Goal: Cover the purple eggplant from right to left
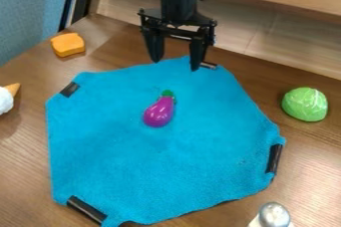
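Gripper (pixel 176 65) wide, empty, by blue cloth (pixel 166 171); purple eggplant (pixel 158 113) uncovered. Likely pre-grasp; next move needs cloth's right side gripped, folded left.

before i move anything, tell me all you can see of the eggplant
The eggplant is a glossy purple, plump at one end and narrowing to a green cap, with a bright highlight on its smooth, plastic-looking skin. It lies on its side, uncovered, on the blue cloth, above the cloth's middle in the view, cap towards the gripper. Only the cloth touches it.
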Robot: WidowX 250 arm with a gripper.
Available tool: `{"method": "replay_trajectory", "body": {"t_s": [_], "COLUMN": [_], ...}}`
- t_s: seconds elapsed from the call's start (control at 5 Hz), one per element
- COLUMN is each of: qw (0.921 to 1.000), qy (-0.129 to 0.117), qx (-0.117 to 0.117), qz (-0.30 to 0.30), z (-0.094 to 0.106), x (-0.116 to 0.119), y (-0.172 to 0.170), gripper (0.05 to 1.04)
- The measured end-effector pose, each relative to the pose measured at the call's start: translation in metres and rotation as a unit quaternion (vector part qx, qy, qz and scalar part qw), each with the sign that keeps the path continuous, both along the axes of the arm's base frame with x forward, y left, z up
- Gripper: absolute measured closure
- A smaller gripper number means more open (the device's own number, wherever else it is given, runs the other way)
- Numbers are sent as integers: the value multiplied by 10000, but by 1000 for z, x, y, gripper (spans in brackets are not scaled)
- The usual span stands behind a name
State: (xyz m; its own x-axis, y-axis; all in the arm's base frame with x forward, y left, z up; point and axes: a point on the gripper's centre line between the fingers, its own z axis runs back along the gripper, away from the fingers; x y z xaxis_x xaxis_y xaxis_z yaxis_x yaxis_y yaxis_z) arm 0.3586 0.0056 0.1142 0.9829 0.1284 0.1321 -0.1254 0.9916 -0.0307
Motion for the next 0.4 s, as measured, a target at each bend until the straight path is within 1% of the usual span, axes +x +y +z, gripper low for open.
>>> {"method": "replay_trajectory", "body": {"t_s": [0.2,0.4], "qw": [9999,9994], "qy": [169,216], "qx": [-20,-101], "qz": [13,-260], "z": [-12,-24], "x": [-1,4], "y": [-1,-26], "gripper": [84,84]}}
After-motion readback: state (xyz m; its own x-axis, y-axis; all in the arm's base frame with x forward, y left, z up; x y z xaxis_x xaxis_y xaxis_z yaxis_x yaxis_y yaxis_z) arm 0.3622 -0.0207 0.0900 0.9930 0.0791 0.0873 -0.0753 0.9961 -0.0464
